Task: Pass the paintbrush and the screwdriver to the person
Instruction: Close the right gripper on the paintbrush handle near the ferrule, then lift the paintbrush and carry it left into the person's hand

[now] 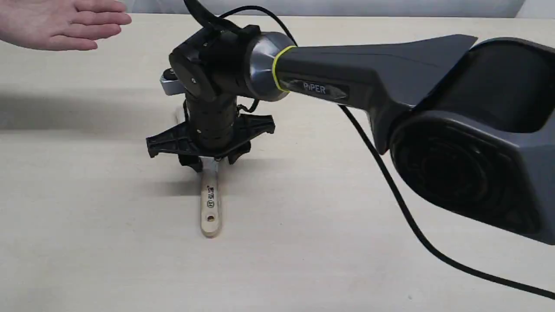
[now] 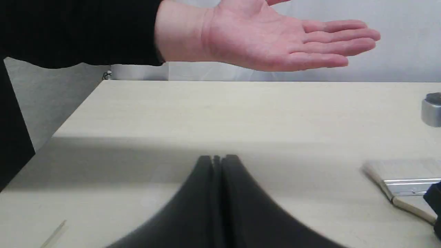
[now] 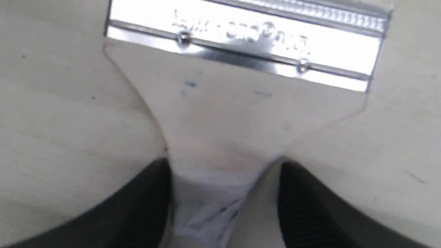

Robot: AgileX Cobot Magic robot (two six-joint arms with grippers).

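Half paintbrush (image 1: pixel 210 203) hidden under R claw (image 1: pixel 213 164), open astride handle; L claw (image 2: pixel 217 160) shut, empty.

"PiPER" stands in pale letters on the right arm (image 1: pixel 314 88), at 2 o'clock from the paintbrush (image 1: pixel 210 203). The brush handle bears a small dark printed mark, too small to read. Its ferrule (image 3: pixel 241 34) carries stamped lettering, blurred.

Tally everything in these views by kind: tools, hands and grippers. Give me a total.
paintbrush: 1
screwdriver: 0, none in any view
person's hand: 1
grippers: 2, the right gripper astride the brush handle and the left gripper with its fingers together
Total: 4
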